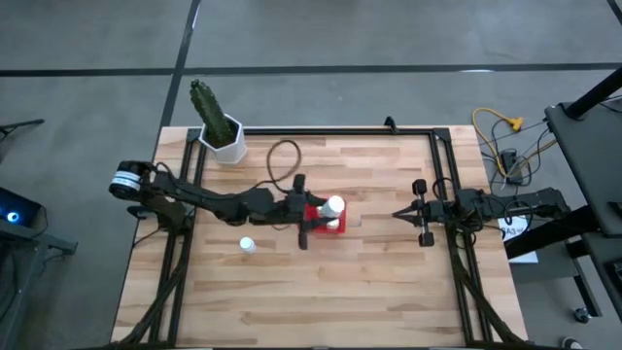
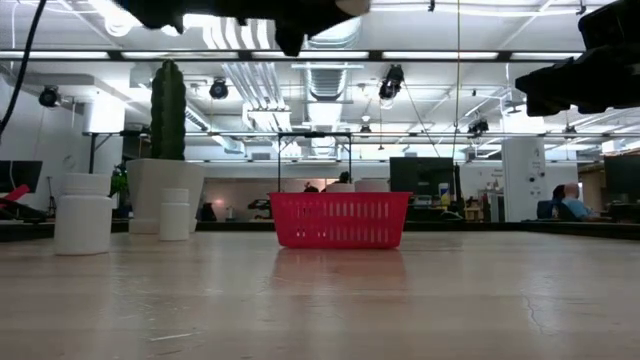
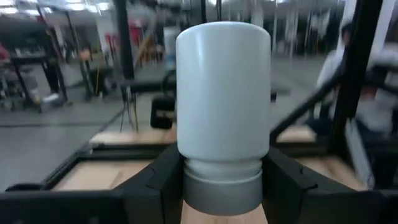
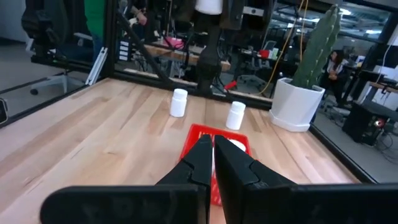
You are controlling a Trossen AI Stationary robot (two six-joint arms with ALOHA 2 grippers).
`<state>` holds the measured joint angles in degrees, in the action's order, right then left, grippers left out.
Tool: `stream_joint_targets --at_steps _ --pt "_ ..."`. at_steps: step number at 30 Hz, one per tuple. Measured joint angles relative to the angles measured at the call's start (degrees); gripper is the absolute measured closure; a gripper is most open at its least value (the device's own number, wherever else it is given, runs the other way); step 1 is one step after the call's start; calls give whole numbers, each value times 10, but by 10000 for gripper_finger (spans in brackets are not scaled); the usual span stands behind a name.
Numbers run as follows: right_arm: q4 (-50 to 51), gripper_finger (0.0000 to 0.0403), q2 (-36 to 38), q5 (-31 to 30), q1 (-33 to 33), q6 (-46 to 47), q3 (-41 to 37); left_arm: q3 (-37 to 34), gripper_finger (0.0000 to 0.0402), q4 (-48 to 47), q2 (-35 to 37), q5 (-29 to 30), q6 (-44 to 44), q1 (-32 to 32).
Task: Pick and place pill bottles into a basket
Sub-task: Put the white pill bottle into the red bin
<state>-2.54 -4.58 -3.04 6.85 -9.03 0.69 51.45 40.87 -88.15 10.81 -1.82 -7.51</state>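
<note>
Bottle [image 3: 222,106] clamped inverted in left claw [image 1: 313,215] above basket [image 1: 317,226]; a tilted release could bounce it out. Right claw [image 1: 399,214] closed, empty.

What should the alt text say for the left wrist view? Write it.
A white pill bottle fills the frame, clamped cap-down between the left gripper's dark fingers. Behind it lie the wooden table edge, its black frame and a blurred workshop.
</note>
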Motion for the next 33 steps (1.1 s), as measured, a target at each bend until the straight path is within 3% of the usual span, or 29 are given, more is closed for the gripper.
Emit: stream_joint_targets --at_steps 8,14,24,28,33 --pt "5 394 -1 -1 0 -1 0 -72 259 224 0 1 51 2" --pt "-1 394 -1 0 0 1 0 -106 259 317 -1 2 77 3" --pt "-28 394 -1 0 0 130 0 -143 259 495 -39 18 107 3" --pt "-32 394 -1 -1 0 126 0 -134 259 493 -64 59 119 3" --pt "-63 394 -6 -1 0 120 0 -113 259 492 -88 62 134 5"
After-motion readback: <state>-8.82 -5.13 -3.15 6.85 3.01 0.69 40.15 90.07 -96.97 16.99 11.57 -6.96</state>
